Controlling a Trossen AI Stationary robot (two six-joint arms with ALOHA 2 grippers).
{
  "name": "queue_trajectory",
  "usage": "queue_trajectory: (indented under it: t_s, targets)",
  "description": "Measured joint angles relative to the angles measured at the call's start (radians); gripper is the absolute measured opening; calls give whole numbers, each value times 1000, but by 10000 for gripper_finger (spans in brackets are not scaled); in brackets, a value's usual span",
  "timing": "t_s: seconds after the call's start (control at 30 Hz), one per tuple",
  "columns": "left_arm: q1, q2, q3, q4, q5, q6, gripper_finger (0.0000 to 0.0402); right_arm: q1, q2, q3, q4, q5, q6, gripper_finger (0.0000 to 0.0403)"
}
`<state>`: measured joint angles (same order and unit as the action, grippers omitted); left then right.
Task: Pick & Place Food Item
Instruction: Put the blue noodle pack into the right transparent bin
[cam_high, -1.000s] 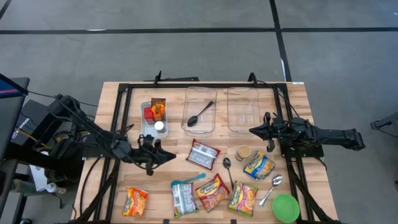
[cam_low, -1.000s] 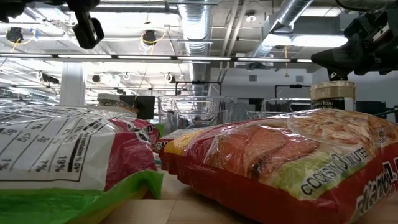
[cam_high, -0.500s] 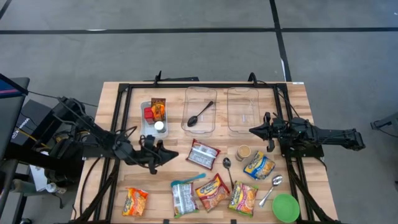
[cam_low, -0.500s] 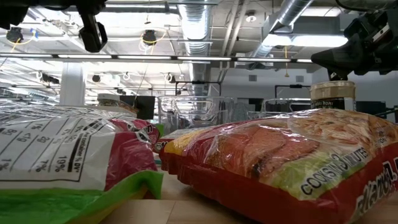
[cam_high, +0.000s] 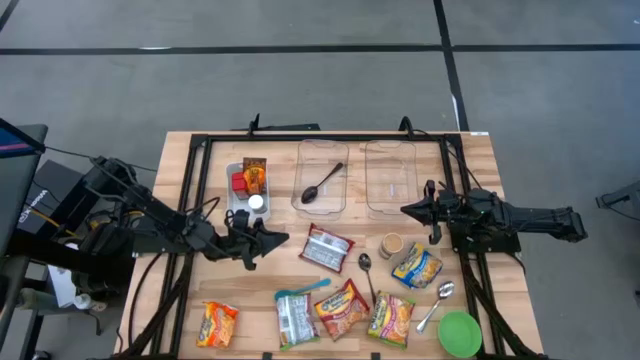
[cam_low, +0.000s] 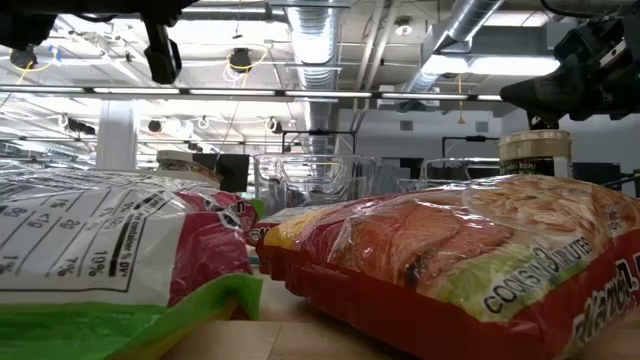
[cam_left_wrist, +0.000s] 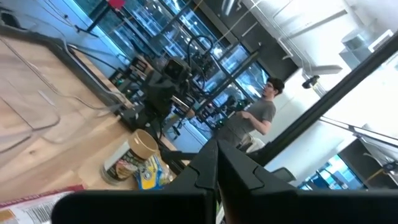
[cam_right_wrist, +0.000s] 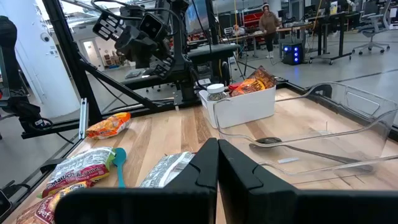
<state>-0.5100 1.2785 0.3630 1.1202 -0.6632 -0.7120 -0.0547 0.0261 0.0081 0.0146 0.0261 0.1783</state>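
While both claws have their fingers pressed together with nothing between them, the left claw (cam_high: 280, 238) hangs above bare wood just beside the silver-and-red packet (cam_high: 327, 248), pointing toward it. Behind that claw sits the white bin (cam_high: 236, 200) holding small snack items and a white-capped bottle (cam_high: 257, 204). Nearer the front edge of the table (cam_high: 180, 160) lie more food packs: an orange noodle packet (cam_high: 217, 323) on the left, a green-and-white packet (cam_high: 295, 318) with a teal spoon (cam_high: 300, 290) just behind it, then 2 more orange-red noodle packets (cam_high: 343, 308) and (cam_high: 391, 318).

The right claw (cam_high: 405, 210) hovers over the table between a clear tray (cam_high: 390, 178) and a small round jar (cam_high: 391, 245), its arm stretching away to the right. Just beside the jar lies a yellow-and-blue packet (cam_high: 418, 266). A second clear tray (cam_high: 322, 176) holds a dark spoon (cam_high: 320, 185). 2 metal spoons (cam_high: 366, 270) and (cam_high: 437, 303) lie on the wood, and a green bowl (cam_high: 459, 333) stands at the front right corner.

A person (cam_left_wrist: 252, 118) stands in the room beyond the table.
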Motion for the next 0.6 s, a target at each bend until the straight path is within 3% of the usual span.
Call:
queue_trajectory:
  t_s: [0.13, 0.47, 0.6]
  targets:
    - [13, 0, 0, 6, 0, 0, 0, 0, 0, 0, 51, 1, 133, 0]
    - [18, 0, 0, 20, 5, 49, 0, -1, 0, 0, 313, 9, 949, 0]
    - [18, 0, 0, 41, 4, 59, 0, 1, 0, 0, 426, -9, 1034, 0]
